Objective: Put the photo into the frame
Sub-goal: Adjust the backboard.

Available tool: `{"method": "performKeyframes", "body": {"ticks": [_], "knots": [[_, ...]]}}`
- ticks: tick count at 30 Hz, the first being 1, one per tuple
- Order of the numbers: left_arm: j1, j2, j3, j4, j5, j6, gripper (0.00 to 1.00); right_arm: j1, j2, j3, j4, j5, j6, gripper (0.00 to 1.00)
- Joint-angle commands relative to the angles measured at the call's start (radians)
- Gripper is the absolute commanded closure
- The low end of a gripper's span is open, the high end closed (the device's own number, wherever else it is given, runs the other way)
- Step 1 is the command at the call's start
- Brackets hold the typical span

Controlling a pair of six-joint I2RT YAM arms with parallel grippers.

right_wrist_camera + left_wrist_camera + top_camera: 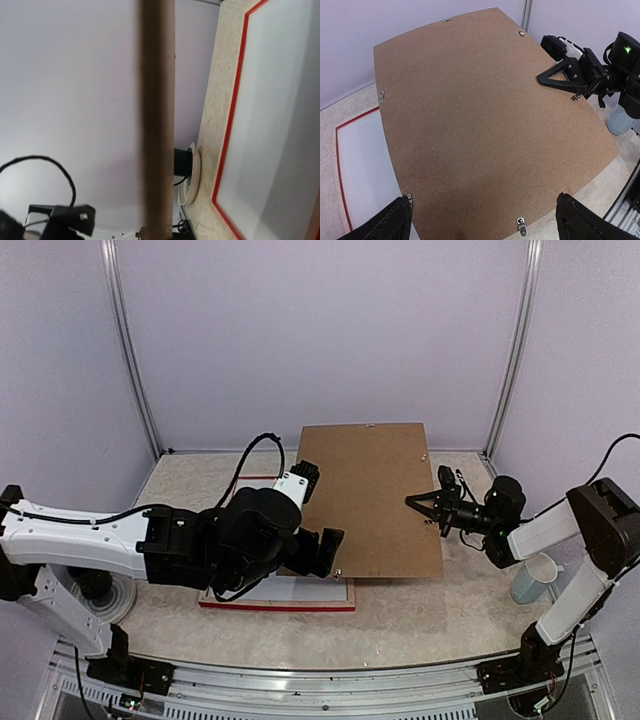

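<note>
Right gripper (pixel 410 501) is clamped tight on the right edge of the brown backing board (pixel 370 500), and its wrist view shows that board edge-on as a thin brown strip straight ahead. The board is lifted and tilted off the table (pixel 400 630), with its long axis running near to far.

Left gripper (pixel 484 215) is spread as wide as it goes and holds nothing. Its two fingers stand either side of the board's near-left end, and I can't tell whether they touch it.

Now the frame (pixel 280 602): it lies flat on the table at the near left, red rim around a pale inside, tucked under the left arm and partly under the board's left side. The left arm is clearly the nearer one to it.

The photo? It isn't showing in any view. It may be hidden under the board or the arm, so I can't place it.

My read is that everything turns on that board. It hangs above and to the right of the frame, so it has to move off or come down to the near left, long side matched to the frame's.
</note>
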Motion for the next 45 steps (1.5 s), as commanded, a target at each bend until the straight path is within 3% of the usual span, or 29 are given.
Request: {"method": "performKeyframes", "body": {"ticks": [1, 10, 21, 45], "knots": [[-0.039, 0.101, 0.078, -0.093, -0.057, 0.065, 0.01, 0.017, -0.006, 0.007, 0.104, 0.015, 0.007, 1.0], [-0.066, 0.215, 0.128, -0.154, -0.025, 0.076, 0.01, 0.017, -0.006, 0.018, 0.086, 0.013, 0.007, 1.0], [-0.066, 0.237, 0.112, -0.224, -0.013, 0.057, 0.01, 0.019, -0.008, 0.034, 0.064, 0.011, 0.005, 1.0], [0.027, 0.21, 0.018, -0.184, -0.031, -0.013, 0.01, 0.019, -0.036, 0.034, 0.038, 0.003, -0.004, 1.0]]}}
